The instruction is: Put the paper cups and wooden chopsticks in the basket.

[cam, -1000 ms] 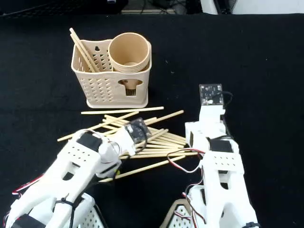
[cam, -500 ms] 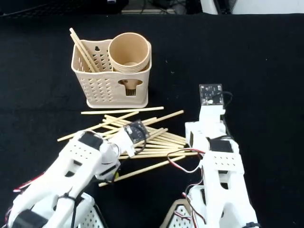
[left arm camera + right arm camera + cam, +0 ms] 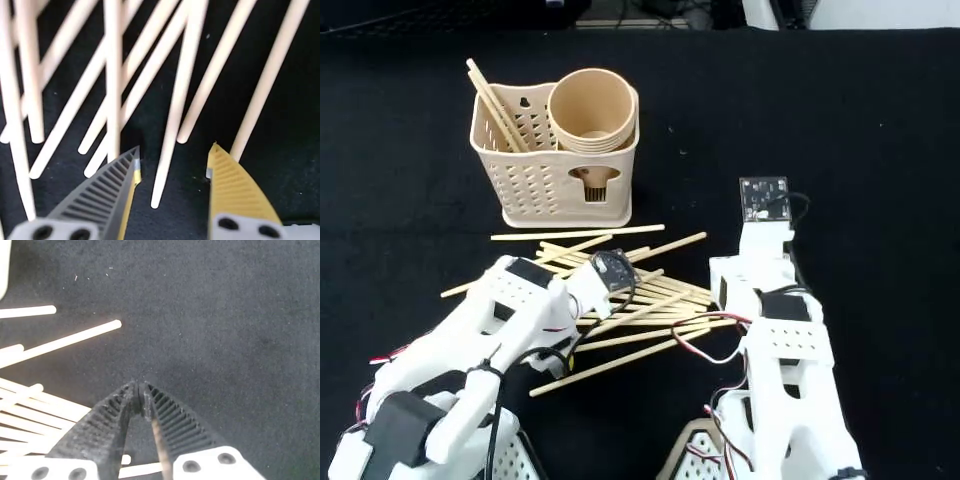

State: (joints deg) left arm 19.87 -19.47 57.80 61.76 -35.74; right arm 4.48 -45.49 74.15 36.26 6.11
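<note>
1. The left arm (image 3: 510, 320) covers part of the chopstick pile (image 3: 670, 297); the overlapping sticks can't be counted.
2. One basket (image 3: 555, 190) sits at the table's 11 o'clock, with the pile at its 6 o'clock.
3. The basket holds stacked cups (image 3: 592, 105), number unclear, and a few leaning chopsticks (image 3: 498, 107).
4. The left claw (image 3: 172, 165) gapes around one stick's tip; the right claw (image 3: 138, 392) is pinched closed and empty.

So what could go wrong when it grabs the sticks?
1. The open left gripper hangs over crossed sticks. Shutting may catch several at once, and some could slip out on the way.
2. One finger seems to sit over a stick, so pressing down might flick it away.
3. The cups take up much of the basket, so long sticks might miss the narrow free side.
</note>
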